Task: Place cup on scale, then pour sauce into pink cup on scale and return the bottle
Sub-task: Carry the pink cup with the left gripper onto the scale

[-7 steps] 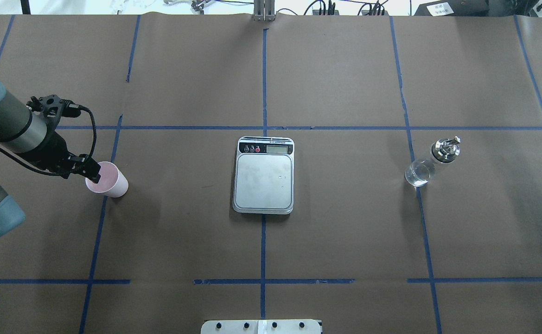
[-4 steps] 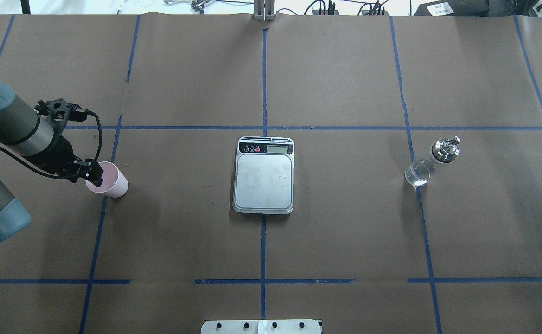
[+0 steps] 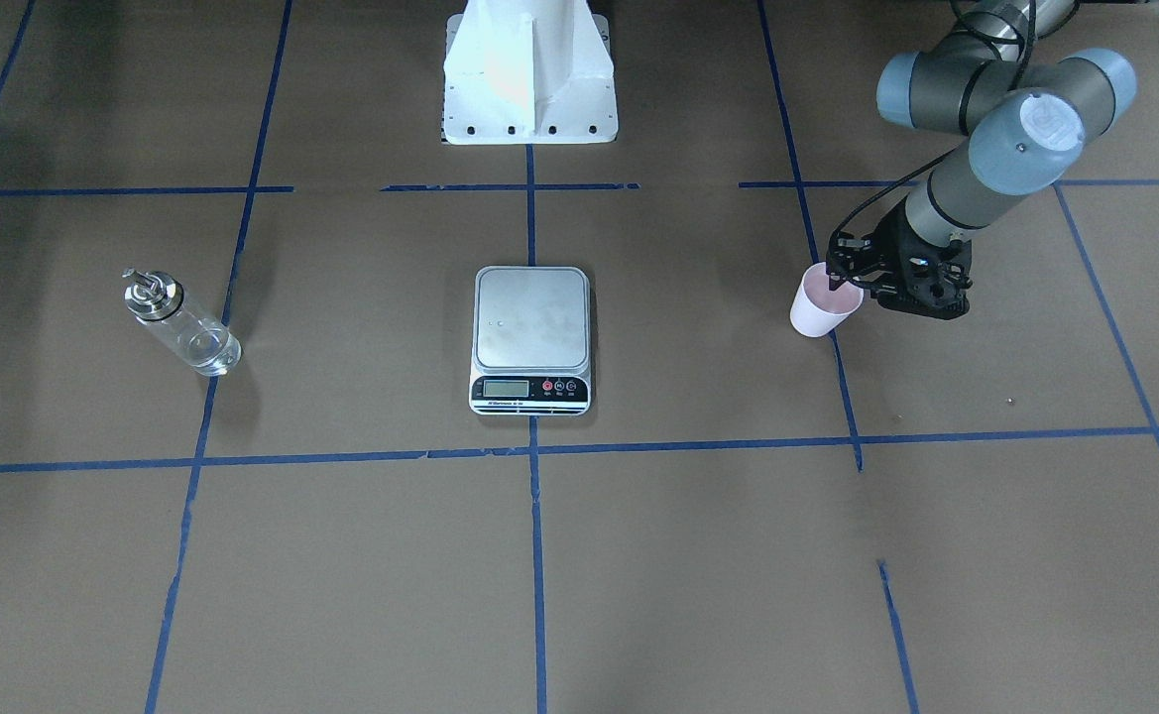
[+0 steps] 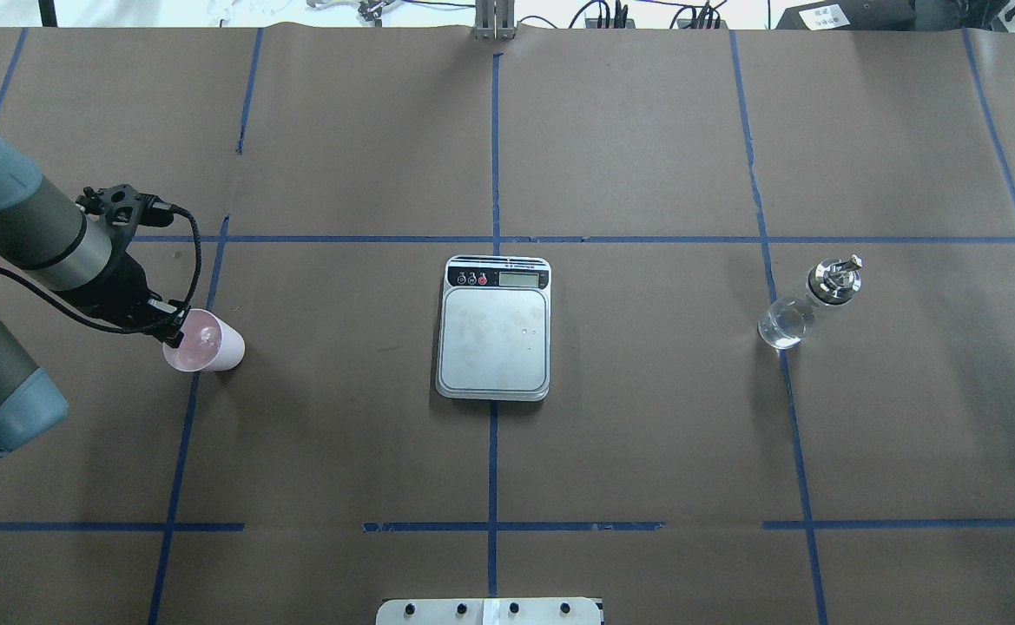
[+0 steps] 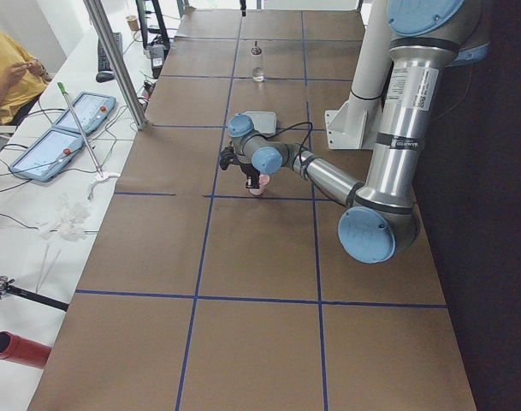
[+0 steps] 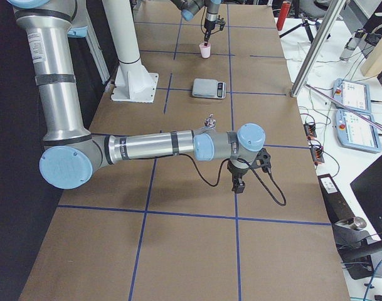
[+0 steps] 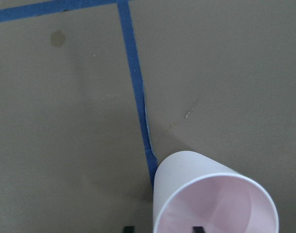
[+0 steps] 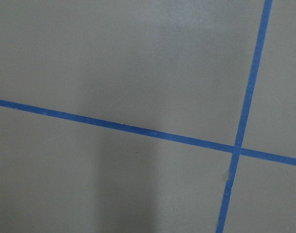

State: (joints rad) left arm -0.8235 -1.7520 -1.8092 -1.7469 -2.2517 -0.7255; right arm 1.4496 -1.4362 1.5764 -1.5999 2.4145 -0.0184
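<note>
Cup (image 4: 205,344) is tipping now versus a second ago, so we're pinching its rim with our left gripper (image 4: 179,327), not lifting yet, well left of the scale (image 4: 495,326).

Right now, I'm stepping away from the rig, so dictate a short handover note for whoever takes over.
Left gripper: at the cup's rim, one finger inside and one outside; whether it has clamped the wall cannot be told. The cup is tilted, on the table on the robot's left, not on the scale.
Right gripper: seen only in the exterior right view, hanging over bare table, nothing in it; open or shut unclear.
Scale: table centre, platform bare.
Bottle: upright on the robot's right, untouched.
Done: the cup is reached.
Left: cup onto scale, pour sauce, return bottle.
</note>
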